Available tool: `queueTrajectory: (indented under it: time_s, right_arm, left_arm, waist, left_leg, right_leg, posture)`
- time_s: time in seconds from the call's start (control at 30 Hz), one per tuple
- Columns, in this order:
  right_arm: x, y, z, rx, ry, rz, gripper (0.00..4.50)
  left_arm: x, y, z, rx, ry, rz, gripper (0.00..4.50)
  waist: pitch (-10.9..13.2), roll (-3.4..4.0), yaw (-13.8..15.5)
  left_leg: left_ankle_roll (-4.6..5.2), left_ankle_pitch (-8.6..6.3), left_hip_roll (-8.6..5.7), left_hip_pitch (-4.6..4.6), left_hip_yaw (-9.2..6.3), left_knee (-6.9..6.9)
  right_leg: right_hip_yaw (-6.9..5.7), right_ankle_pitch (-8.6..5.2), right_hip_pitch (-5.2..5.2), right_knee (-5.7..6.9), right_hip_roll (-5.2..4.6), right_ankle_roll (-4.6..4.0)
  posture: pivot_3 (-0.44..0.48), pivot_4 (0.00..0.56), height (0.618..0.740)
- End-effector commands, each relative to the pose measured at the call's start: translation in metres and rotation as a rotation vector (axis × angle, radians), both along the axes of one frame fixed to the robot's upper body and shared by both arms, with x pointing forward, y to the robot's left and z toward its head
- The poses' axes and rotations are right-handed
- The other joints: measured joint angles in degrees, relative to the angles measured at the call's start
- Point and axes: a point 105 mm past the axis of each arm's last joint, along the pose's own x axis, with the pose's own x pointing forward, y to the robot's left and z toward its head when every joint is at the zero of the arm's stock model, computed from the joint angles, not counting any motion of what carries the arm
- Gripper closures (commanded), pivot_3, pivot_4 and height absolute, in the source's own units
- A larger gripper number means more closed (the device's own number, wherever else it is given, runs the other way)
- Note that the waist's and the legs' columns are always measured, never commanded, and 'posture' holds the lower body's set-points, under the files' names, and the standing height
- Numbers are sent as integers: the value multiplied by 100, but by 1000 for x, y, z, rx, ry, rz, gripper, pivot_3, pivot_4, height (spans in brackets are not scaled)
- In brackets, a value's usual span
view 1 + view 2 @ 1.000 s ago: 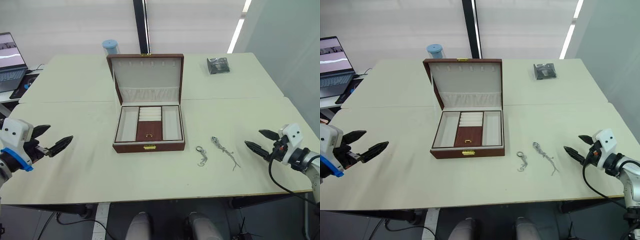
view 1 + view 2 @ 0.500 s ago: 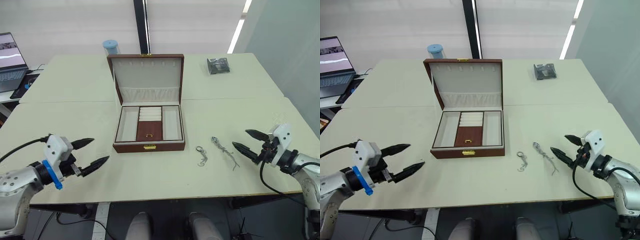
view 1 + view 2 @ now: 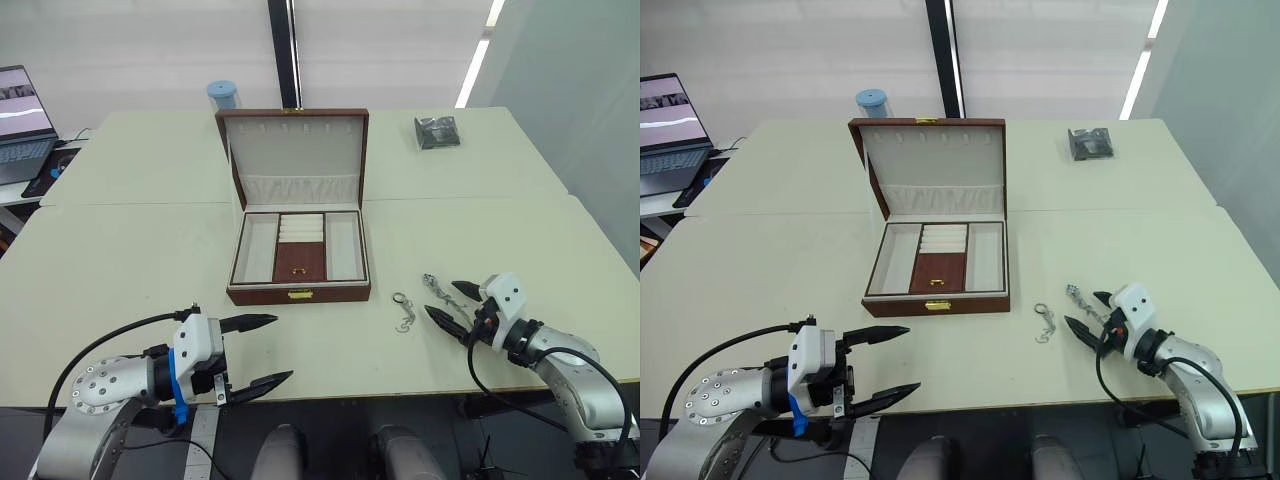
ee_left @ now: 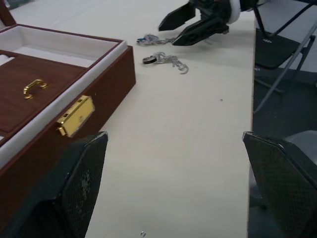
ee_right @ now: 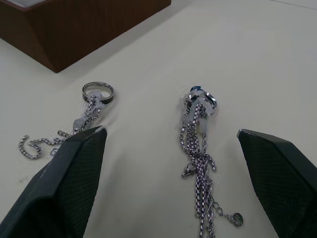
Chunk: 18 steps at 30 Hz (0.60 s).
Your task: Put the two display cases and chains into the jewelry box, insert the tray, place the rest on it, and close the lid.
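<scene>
1. On bench (image 3: 130, 250), right gripper (image 3: 449, 307) now up close to chains (image 5: 198, 144), fingers spread, holding nothing.
2. Left gripper (image 3: 262, 350) drawn nearer jewelry box (image 3: 298, 262), fingers apart.
3. Chain pickup probably next.

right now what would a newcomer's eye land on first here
Probably the open brown box mid-table, its cream-lined lid standing upright. Next, the two silver chains on the table to its right, with the open right gripper at the nearer one. The open left gripper hovers near the table's front edge.

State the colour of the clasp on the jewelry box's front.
Gold; the clasp on the jewelry box shows best in the left wrist view.
</scene>
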Motion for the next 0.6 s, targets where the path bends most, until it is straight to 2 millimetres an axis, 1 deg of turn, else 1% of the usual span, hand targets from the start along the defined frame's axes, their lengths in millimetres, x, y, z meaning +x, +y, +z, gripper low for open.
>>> queueTrajectory:
  time_s: [0.03,0.17,0.27,0.43,0.47,0.5,0.6]
  right_arm:
    - [6,3,1,-27,-25,-22,40]
    - [8,7,-6,-28,9,-32,40]
    - [8,7,-13,-61,48,-46,40]
    - [7,5,-20,-84,95,-49,40]
    - [6,5,-23,-92,107,-50,416]
    - [5,4,-25,-100,117,-52,642]
    - [3,3,-28,-111,134,-52,1540]
  left_arm:
    - [-5,-10,8,0,-66,-62,0]
    - [-7,-13,7,-9,-78,-72,0]
    - [-5,-13,7,-11,-89,-67,0]
    - [-3,-13,7,-23,-96,-48,0]
    - [-3,-13,6,-23,-95,-47,0]
    - [-4,-13,5,-23,-92,-46,0]
    - [-5,-13,3,-23,-86,-46,0]
  waist:
    - [0,0,0]
    - [-3,-1,-7]
    - [-10,-9,-8]
    - [-45,-36,-9]
    - [-49,-36,-8]
    - [-52,-37,-6]
    - [-60,-41,-4]
  left_leg:
    - [0,0,1,0,0,0]
    - [0,0,0,1,2,0]
    - [0,0,1,2,0,1]
    - [0,0,3,5,-2,0]
    - [0,0,4,6,-2,0]
    - [0,0,4,7,-2,1]
    - [1,0,3,7,-3,0]
  right_leg:
    - [1,0,0,0,0,0]
    - [2,0,0,0,2,0]
    - [1,0,1,0,3,0]
    - [0,0,4,0,5,0]
    - [0,0,5,0,5,0]
    - [0,0,7,0,5,0]
    - [-1,0,8,-1,5,0]
  posture:
    - [0,150,740]
    - [0,150,740]
    - [0,150,740]
    - [0,150,740]
    - [0,150,740]
    - [0,150,740]
    - [0,150,740]
